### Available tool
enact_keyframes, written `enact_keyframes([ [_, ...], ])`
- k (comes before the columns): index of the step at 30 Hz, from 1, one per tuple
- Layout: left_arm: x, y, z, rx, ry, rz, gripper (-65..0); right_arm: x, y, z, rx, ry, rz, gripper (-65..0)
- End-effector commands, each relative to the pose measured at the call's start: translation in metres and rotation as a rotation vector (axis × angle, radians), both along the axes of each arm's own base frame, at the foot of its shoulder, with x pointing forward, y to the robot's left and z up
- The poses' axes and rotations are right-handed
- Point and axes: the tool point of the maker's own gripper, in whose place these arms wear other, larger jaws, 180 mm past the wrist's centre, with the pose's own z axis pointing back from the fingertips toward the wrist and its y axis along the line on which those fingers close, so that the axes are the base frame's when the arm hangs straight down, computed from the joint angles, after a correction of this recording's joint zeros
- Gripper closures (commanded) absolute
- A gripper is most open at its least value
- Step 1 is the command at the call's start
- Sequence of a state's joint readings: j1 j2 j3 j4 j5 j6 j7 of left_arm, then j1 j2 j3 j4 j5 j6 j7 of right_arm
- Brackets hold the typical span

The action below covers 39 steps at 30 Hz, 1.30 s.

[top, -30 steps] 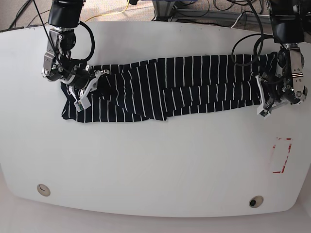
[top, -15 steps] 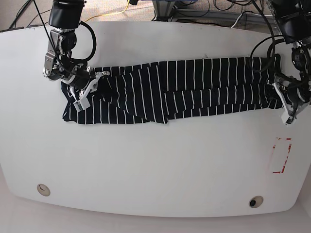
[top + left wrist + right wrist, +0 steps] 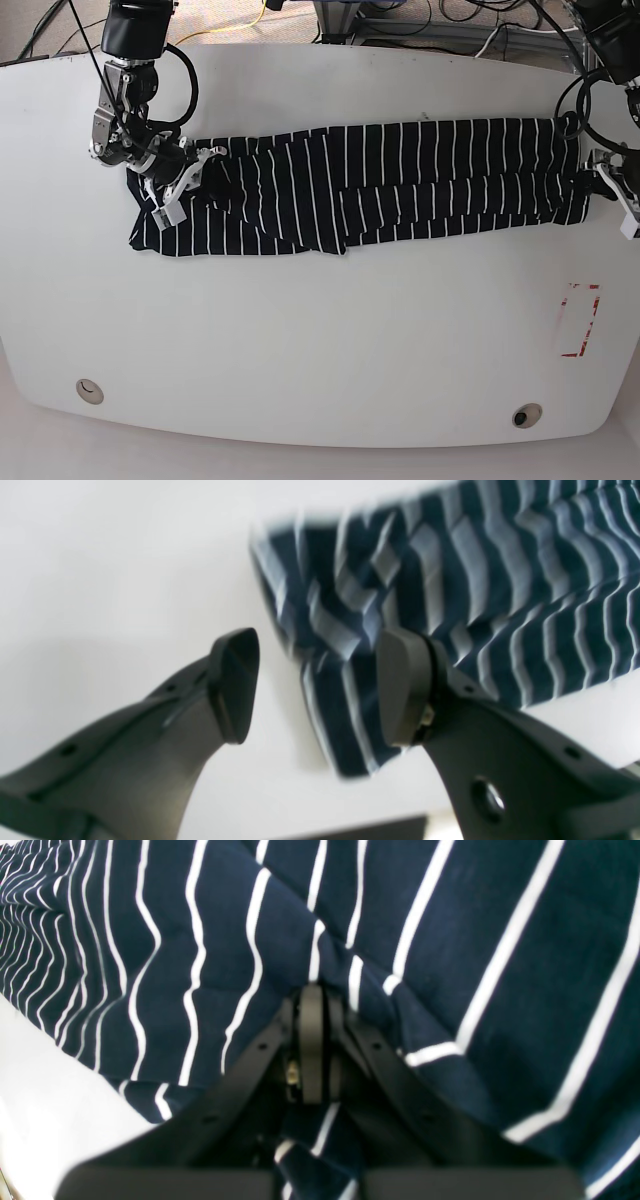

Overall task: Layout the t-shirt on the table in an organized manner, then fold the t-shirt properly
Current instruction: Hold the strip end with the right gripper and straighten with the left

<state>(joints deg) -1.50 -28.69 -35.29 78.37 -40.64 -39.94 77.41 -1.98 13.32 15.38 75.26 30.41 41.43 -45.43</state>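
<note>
Over the last second the left gripper [image 3: 618, 195] has let go of the dark navy white-striped cloth t-shirt [image 3: 350, 185] and drawn off past its end; that end now lies stretched along the smooth white worktop [image 3: 300, 340], so the spreading looks nearly done. The right gripper [image 3: 311, 990] stays pinched shut on cloth at the other end. The left wrist view shows open, empty fingers [image 3: 235, 680], the blurred hem seemingly just beyond; the base view barely shows this.
</note>
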Motion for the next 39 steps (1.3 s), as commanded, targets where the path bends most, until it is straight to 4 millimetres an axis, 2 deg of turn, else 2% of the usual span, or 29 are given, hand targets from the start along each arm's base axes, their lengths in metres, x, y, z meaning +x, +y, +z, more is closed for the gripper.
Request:
enact_keyframes([
  [1, 0.006, 0.007, 0.002, -0.053, -0.031, 0.034, -35.7, -0.027, -0.013, -0.027, -0.121, 0.147, 0.042, -1.4],
  [5, 0.008, 0.006, -0.008, -0.128, -0.055, 0.074, -35.7, -0.027, -0.011, -0.027, -0.120, 0.146, 0.047, -1.4],
  [13, 0.002, 0.003, -0.025, -0.186, -0.032, 0.113, -35.8, -0.032, 0.006, -0.031, -0.126, 0.157, 0.120, -1.3],
  [19, -0.007, -0.011, -0.049, -0.262, 0.016, 0.146, -35.8, -0.032, 0.008, -0.031, -0.123, 0.158, 0.123, -1.3],
  [34, 0.003, -0.043, -0.064, -0.283, 0.013, 0.074, -35.1, -0.032, 0.008, -0.031, -0.125, 0.158, 0.124, -1.3],
  [36, 0.003, -0.044, -0.065, -0.285, 0.015, 0.071, -33.8, -0.032, 0.008, -0.031, -0.125, 0.158, 0.124, -1.3],
  [39, 0.003, -0.044, -0.065, -0.285, 0.013, 0.072, -25.4, -0.032, 0.007, -0.031, -0.126, 0.158, 0.124, -1.3],
])
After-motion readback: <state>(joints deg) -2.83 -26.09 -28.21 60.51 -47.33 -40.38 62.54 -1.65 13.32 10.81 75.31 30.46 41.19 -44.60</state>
